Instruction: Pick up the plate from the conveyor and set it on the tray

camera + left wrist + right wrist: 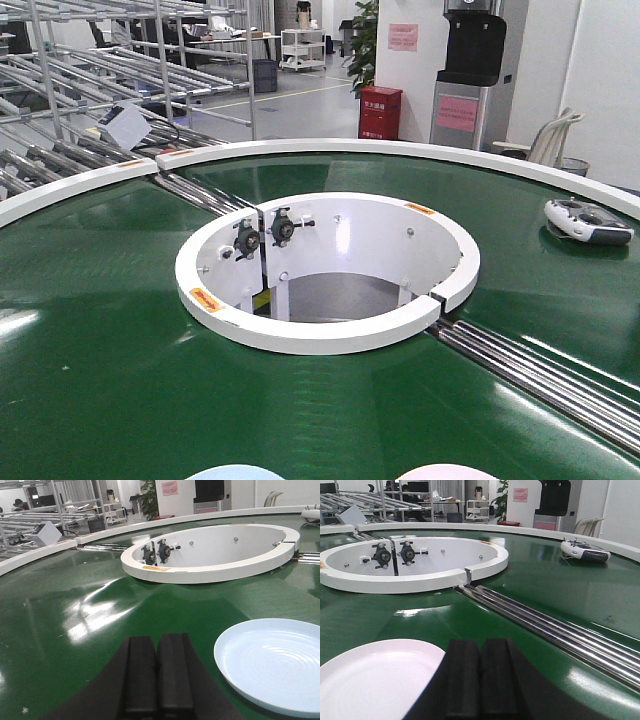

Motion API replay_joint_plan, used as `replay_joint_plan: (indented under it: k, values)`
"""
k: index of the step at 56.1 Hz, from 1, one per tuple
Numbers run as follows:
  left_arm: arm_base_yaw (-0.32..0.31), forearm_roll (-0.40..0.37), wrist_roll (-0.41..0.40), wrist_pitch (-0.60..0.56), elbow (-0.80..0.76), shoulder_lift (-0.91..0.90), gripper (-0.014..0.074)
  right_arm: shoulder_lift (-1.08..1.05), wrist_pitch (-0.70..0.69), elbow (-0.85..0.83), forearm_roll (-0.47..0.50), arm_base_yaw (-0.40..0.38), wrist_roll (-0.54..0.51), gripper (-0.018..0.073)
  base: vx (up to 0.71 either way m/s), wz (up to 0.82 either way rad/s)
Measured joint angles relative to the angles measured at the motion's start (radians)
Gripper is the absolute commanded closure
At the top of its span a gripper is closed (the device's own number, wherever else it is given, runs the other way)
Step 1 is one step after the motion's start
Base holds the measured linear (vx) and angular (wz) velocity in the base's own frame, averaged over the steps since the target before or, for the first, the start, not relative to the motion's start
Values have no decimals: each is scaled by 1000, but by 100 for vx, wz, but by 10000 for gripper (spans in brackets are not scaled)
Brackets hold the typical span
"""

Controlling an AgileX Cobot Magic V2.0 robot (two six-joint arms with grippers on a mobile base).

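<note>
Left fingers (170,675) clenched, empty; pale-blue round plate (272,665) just to their right. Right fingers (492,680) likewise, pale-pink round plate (375,680) leftward.

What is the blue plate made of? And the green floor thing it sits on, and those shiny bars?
The blue plate looks like smooth plastic or melamine: pale, evenly coloured, with a soft sheen and faint rings. It might be glazed ceramic instead. The green belt seems to be a glossy rubbery or vinyl sheet, since lights reflect off it. The shiny bars look like polished steel, mirror-bright.
</note>
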Motion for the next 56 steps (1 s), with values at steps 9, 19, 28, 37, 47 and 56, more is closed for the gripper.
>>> replay_joint_plan:
  k: [9,19,28,37,47,56]
  values:
    - [0,0,0,0,0,0,594,0,0,0,0,0,0,568,0,0]
    - [0,0,0,0,0,0,594,0,0,0,0,0,0,568,0,0]
    - [0,0,0,0,0,0,594,0,0,0,0,0,0,568,0,0]
    - [0,0,0,-2,0,0,594,0,-56,0,0,0,0,568,0,0]
    - [0,0,-46,-156,4,0,594,0,-316,-10,39,0,0,568,0,0]
    - [0,-3,-181,-268,-171,3,594,26,-200,-269,76,0,-45,568,0,0]
